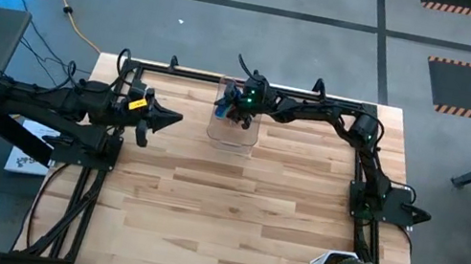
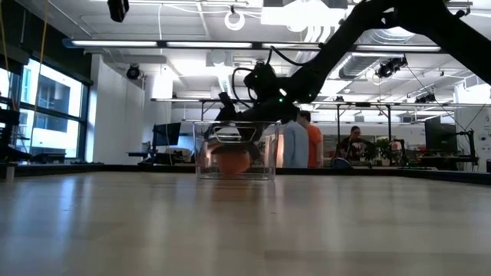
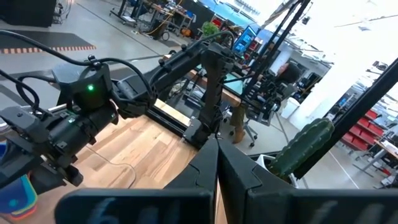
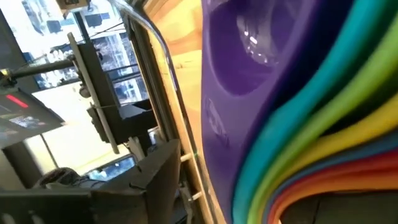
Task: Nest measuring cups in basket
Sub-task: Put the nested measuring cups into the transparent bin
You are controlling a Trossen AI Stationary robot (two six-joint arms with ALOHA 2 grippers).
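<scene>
My right gripper hangs inside the clear rectangular plastic basket, jaws apart, crowding its wall; its wrist camera shows the nested rainbow-coloured plastic measuring cups. Left gripper is clenched empty.

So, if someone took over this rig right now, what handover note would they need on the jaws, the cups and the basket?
Left gripper: jaws shut, holding nothing, parked over the table's left side.
Right gripper: reaching down into the clear basket at the table's far middle; its jaws have let go.
Measuring cups: nested in a stack, purple innermost, then teal, green, yellow, blue, red and orange, inside the basket.
Done: no loose cups show on the table; the stack appears complete.
Left: probably just pull the right arm clear.
</scene>
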